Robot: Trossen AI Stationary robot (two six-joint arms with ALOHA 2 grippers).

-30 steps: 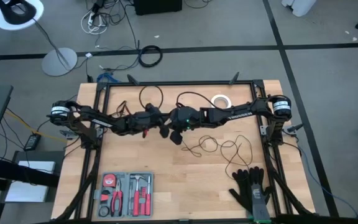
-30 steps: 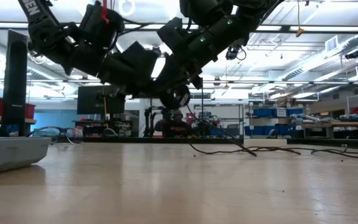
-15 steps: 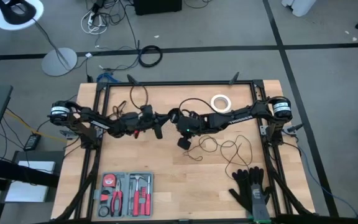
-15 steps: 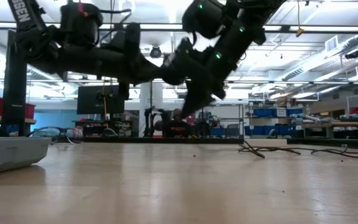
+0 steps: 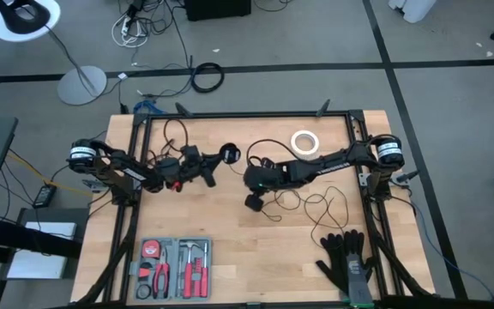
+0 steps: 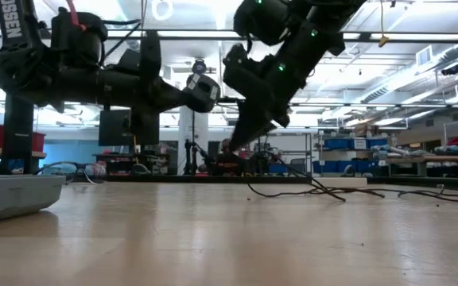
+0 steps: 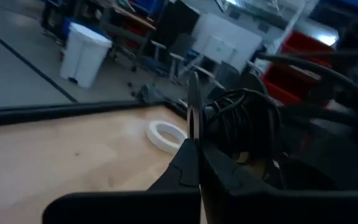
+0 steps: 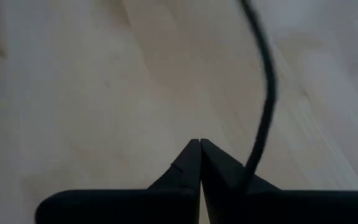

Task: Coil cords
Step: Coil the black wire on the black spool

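The thin black cord lies in loose loops (image 5: pixel 316 206) on the wooden table right of centre. Its round puck (image 5: pixel 228 153) is up in the air at the tip of my left gripper (image 5: pixel 215 169), which points level and is shut. Another loop (image 5: pixel 174 133) rises by the left wrist. My right gripper (image 5: pixel 254 202) slants down above the table, shut. A strand of cord (image 8: pixel 263 118) runs past its finger, and I cannot tell whether it touches. My left gripper is shut, with the puck and its wound cord (image 7: pixel 247 124) right beside its fingertips (image 7: pixel 194 106), lifted clear of the table (image 6: pixel 203 91). The fingers come level from the table's left. They hide the place of contact, so the part held cannot be told.
A white tape ring (image 5: pixel 304 141) lies at the far right of the table. A grey tray of hand tools (image 5: pixel 174 268) sits at the near left, and black gloves (image 5: pixel 346 262) lie at the near right corner. A black frame (image 5: pixel 247 115) edges the table.
My left gripper has drawn back toward the table's left edge and rolled, and the puck and the upright loop have gone with it. My right gripper has sunk a little toward the table and tipped further down.
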